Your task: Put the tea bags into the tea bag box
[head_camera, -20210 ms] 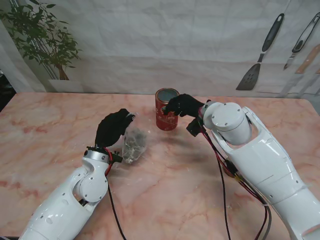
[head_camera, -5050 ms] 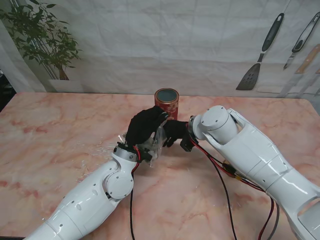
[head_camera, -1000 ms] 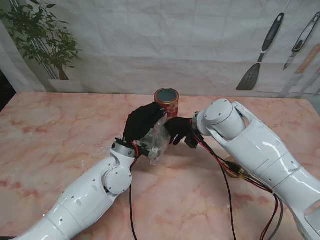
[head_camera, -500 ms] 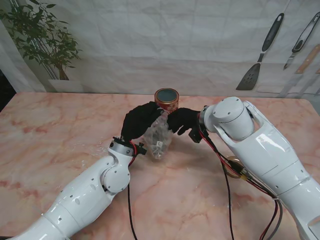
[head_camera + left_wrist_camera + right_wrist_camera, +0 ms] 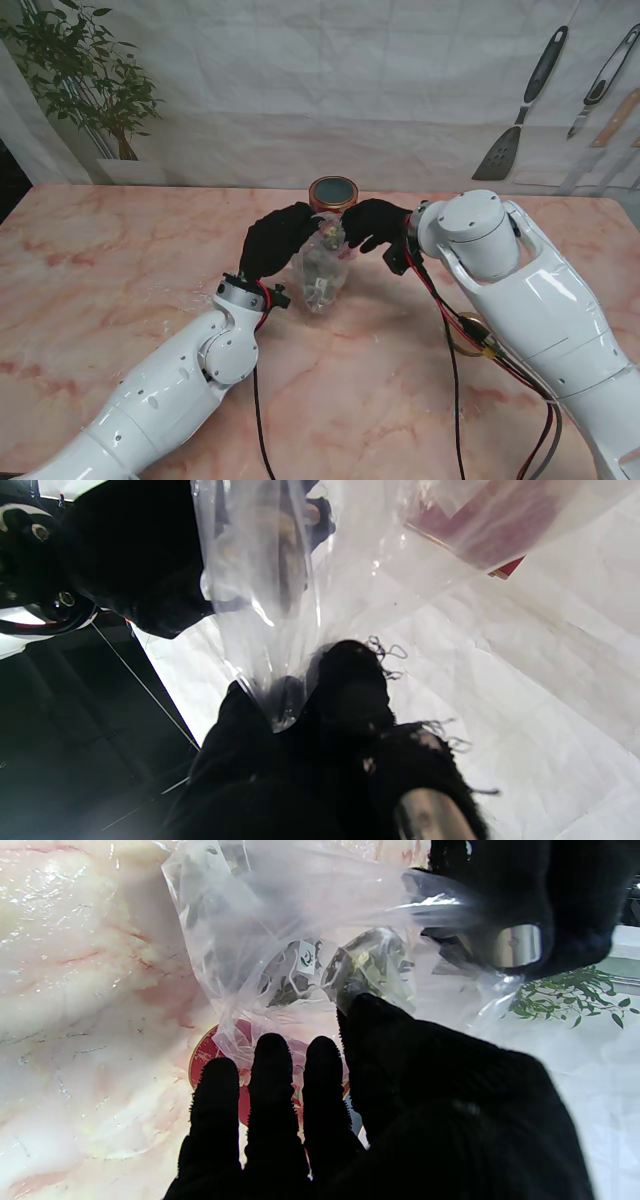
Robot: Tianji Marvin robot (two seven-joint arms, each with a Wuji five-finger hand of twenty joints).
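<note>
Both hands meet at your 12 o'clock: the left hand (image 5: 275, 238) pinches the clear bag of tea bags (image 5: 322, 270) aloft, just before the red tea bag box (image 5: 333, 195). Your right hand (image 5: 375, 223) touches the bag's top, fingers (image 5: 272, 1075) spread, drawing out a pinched tea bag.

Clear bag of tea bags (image 5: 322, 272) hanging just before open red tin (image 5: 333, 195).

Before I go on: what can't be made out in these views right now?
- Stand view: the tin body is hidden behind the clear bag and both robot hands.
- Right wrist view: tea bags blur through crumpled plastic; count unclear.
- Left wrist view: left robot hand pinches plastic; bag mouth is cut off.
</note>
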